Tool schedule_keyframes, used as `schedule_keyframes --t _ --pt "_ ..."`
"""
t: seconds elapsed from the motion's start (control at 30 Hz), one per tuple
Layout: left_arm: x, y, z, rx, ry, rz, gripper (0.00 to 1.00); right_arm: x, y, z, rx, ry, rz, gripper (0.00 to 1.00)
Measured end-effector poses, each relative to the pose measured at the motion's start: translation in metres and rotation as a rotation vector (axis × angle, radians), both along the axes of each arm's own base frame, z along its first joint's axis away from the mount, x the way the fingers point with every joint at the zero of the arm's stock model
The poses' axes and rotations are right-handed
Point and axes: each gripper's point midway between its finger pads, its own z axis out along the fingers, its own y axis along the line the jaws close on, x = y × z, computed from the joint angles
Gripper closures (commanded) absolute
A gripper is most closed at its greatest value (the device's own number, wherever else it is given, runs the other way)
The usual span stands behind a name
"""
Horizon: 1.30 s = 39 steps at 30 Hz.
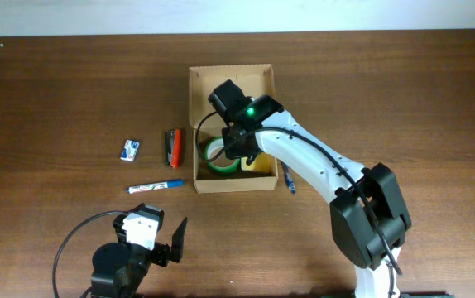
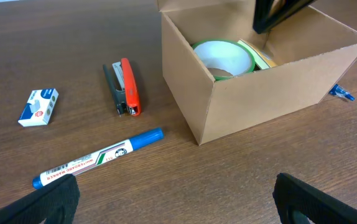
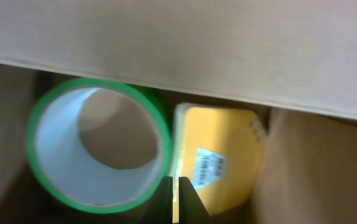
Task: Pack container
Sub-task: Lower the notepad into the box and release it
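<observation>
1. Overhead, the dark brown wooden table (image 1: 55,99) fills the view and bears everything else.
2. The right arm (image 1: 320,165), white and black, reaches from the near right edge towards the middle of the table, with its wrist over the box.
3. The container (image 1: 208,89), a tan cardboard box with its top open, stands upright near the middle of the table, closer to the far edge.
4. The left gripper (image 2: 175,208) hovers low over the near left part of the table, well apart from the container. Its fingers are spread wide and nothing is between them.
5. The right gripper (image 3: 173,199) is inside the container, fingertips pressed together above the seam between the two items there. No object shows between them.
6. A green tape roll (image 3: 54,155) lies flat in the container's near left part.
7. A yellow pad (image 3: 219,143) with a white label lies just beside the roll.
8. A blue marker (image 2: 97,158) lies near the container's near left corner.
9. A red and black stapler (image 2: 124,87) lies just left of the container.
10. A small blue and white box (image 2: 38,107) sits further left.
11. A blue pen (image 1: 290,184) lies against the container's near right corner.
</observation>
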Motion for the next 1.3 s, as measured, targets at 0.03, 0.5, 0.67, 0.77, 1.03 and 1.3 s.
schedule_keyframes --t 0.03,0.5,0.67,0.77,1.03,1.3 --pt "0.0 0.0 0.0 0.0 0.0 0.0 0.0 0.001 0.003 0.0 0.011 -0.003 0.007 0.94" --pt "0.0 0.0 0.0 0.0 0.0 0.0 0.0 -0.002 0.034 -0.003 0.101 -0.028 0.121 0.96" --pt "0.0 0.0 0.0 0.0 0.0 0.0 0.0 -0.015 0.048 -0.017 0.113 -0.028 0.17 0.96" --pt "0.0 0.0 0.0 0.0 0.0 0.0 0.0 -0.018 0.05 -0.024 0.117 -0.029 0.179 0.96" --pt "0.0 0.0 0.0 0.0 0.0 0.0 0.01 -0.017 0.055 -0.031 0.143 -0.046 0.194 0.96" --pt "0.0 0.0 0.0 0.0 0.0 0.0 0.0 -0.026 0.06 -0.041 0.177 -0.02 0.215 0.96"
